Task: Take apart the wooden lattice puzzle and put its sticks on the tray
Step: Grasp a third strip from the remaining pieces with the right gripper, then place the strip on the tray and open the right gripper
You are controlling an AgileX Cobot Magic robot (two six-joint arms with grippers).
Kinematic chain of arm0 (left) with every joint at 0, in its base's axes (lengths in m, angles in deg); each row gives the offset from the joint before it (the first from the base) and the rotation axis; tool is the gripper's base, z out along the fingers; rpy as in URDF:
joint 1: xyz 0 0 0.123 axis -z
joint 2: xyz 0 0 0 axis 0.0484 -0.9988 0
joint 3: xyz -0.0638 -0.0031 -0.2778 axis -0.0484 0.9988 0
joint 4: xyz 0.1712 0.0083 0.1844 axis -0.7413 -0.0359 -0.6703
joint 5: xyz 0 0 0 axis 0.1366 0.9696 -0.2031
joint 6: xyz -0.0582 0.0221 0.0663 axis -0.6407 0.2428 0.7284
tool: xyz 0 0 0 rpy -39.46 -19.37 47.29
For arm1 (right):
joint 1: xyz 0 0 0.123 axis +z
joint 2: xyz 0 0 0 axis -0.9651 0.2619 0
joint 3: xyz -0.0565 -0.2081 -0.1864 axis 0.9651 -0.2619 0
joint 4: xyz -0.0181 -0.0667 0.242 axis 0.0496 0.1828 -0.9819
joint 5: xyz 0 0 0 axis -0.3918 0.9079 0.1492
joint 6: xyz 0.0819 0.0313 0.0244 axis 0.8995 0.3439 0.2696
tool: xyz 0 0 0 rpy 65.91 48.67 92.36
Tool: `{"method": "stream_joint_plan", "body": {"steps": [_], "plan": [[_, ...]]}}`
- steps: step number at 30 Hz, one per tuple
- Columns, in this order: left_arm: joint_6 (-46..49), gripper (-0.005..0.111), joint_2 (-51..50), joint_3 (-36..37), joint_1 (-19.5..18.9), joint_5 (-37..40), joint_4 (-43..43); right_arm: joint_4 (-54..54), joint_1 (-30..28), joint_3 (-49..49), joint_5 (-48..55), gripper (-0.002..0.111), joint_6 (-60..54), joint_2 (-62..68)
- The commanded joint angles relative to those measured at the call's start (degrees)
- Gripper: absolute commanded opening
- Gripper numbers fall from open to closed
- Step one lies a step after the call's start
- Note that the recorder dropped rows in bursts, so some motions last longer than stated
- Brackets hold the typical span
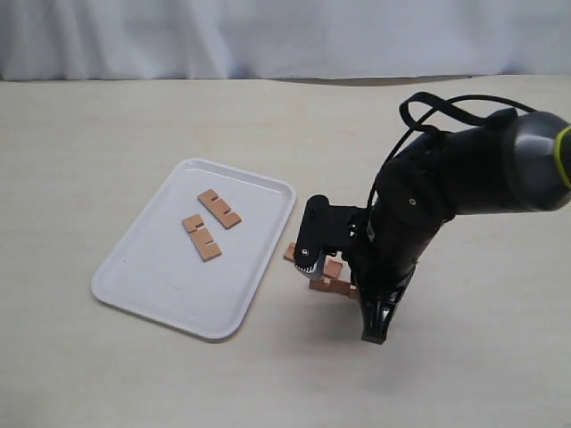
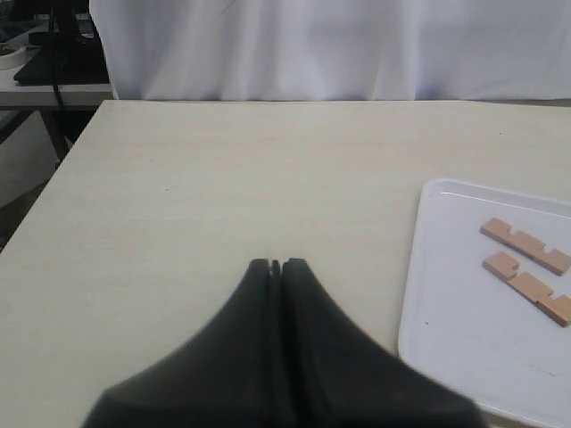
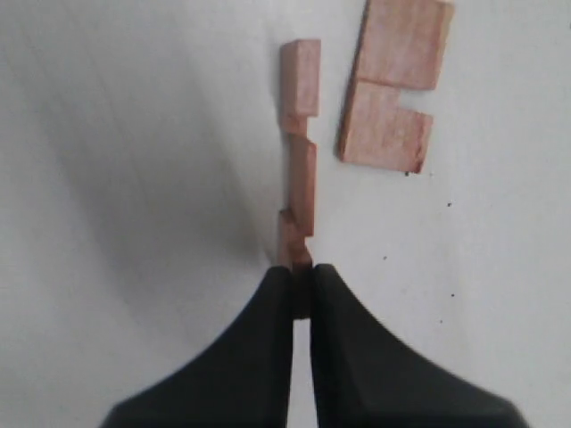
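The lattice is apart. Two notched sticks (image 1: 219, 208) (image 1: 202, 237) lie flat on the white tray (image 1: 152, 276), and they also show in the left wrist view as sticks (image 2: 526, 246) (image 2: 533, 287) on the tray (image 2: 464, 303). Just right of the tray, my right gripper (image 1: 337, 267) is low over the table. It is shut on the end of one stick (image 3: 301, 169), which stands on its edge between the gripper's (image 3: 302, 272) jaws. A second stick (image 3: 393, 85) lies flat beside it. The arm partly hides both in the exterior view. My left gripper (image 2: 277, 265) is shut and holds nothing.
A white curtain (image 1: 285, 36) hangs behind the pale table (image 1: 89, 134). The right arm's dark body (image 1: 446, 187) leans over the table to the right of the tray. The left arm is outside the exterior view.
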Motion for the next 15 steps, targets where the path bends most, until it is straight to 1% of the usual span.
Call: {"method": "stream_joint_plan", "body": {"steps": [1,9,11,15], "plan": [[0.06,0.000,0.15,0.18,0.43,-0.36,-0.11,-0.32,-0.02,0.65,3.88,0.004,-0.28,-1.53],[0.06,0.000,0.15,0.18,0.43,-0.36,-0.11,-10.75,-0.02,4.32,4.86,0.004,-2.63,-9.75],[0.06,0.000,0.15,0.18,0.43,-0.36,-0.11,-17.13,-0.02,4.32,3.71,0.004,-4.48,-12.21],[0.06,0.000,0.15,0.18,0.43,-0.36,-0.11,-34.47,-0.02,4.32,-0.08,0.004,-11.76,-12.60]]}}
